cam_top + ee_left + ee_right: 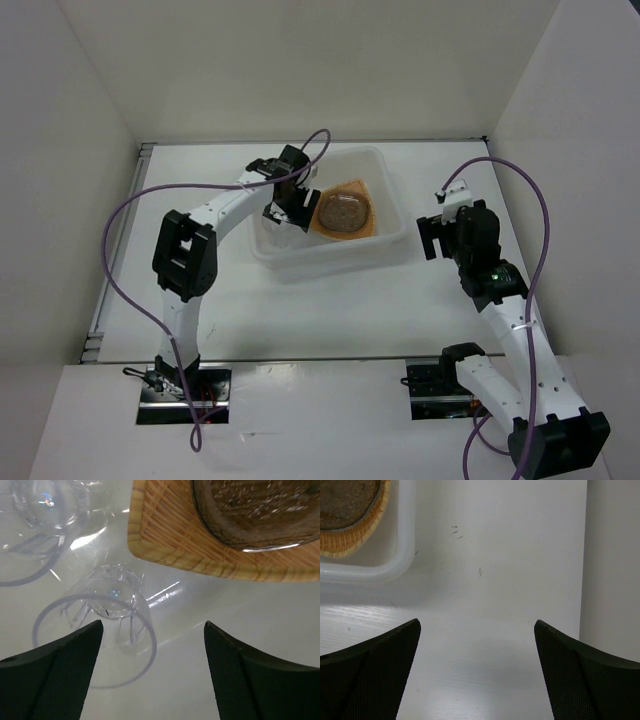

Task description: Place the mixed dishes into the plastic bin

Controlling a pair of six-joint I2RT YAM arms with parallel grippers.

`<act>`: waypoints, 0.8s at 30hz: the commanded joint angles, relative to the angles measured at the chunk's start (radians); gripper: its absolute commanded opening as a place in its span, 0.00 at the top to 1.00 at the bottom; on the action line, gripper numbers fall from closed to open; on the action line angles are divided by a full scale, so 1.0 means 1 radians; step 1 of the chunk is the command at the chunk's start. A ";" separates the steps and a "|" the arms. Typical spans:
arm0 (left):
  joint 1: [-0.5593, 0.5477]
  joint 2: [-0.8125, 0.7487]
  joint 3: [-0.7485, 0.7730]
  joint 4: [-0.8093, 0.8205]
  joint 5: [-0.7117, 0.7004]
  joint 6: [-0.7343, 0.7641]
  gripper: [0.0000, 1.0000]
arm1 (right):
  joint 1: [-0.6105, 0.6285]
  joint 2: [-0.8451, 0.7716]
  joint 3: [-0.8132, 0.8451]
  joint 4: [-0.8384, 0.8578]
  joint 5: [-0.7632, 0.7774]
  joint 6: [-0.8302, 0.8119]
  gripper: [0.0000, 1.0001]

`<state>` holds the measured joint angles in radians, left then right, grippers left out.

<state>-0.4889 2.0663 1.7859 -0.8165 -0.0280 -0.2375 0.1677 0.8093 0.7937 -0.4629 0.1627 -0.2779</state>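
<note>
The white plastic bin [392, 238] stands mid-table. In it lies the orange-tan ribbed plate [369, 222], also in the left wrist view [170, 540] and the right wrist view [365, 532], with a grey-brown plate [343, 212] on top; that plate also shows in the left wrist view [255, 510]. A clear cup [107, 612] lies on the bin floor, another clear cup [45, 505] beyond it. My left gripper [290, 205] is open inside the bin, empty, just over the near cup. My right gripper [445, 232] is open and empty, right of the bin.
White walls enclose the table on three sides; the right wall [612, 555] is close to my right gripper. The bin's near right corner [395, 565] shows in the right wrist view. Purple cables loop over both arms.
</note>
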 commanded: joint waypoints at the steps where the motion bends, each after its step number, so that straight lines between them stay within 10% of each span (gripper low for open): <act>1: 0.030 -0.156 0.021 0.066 0.042 -0.054 0.10 | 0.007 -0.009 -0.001 0.069 0.060 0.022 0.01; 8: 0.050 -0.504 -0.074 0.307 0.053 -0.065 0.00 | 0.007 -0.009 0.062 -0.026 -0.095 -0.030 0.01; 13: 0.096 -0.881 -0.461 0.561 -0.039 -0.022 0.00 | 0.016 -0.019 0.062 -0.026 -0.109 -0.040 0.01; 24: 0.181 -1.490 -0.876 0.604 -0.424 -0.006 0.00 | 0.016 -0.048 0.025 0.012 -0.097 -0.040 0.01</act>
<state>-0.3191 0.7223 0.9707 -0.3012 -0.2810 -0.2153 0.1772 0.7784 0.8127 -0.4858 0.0715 -0.3096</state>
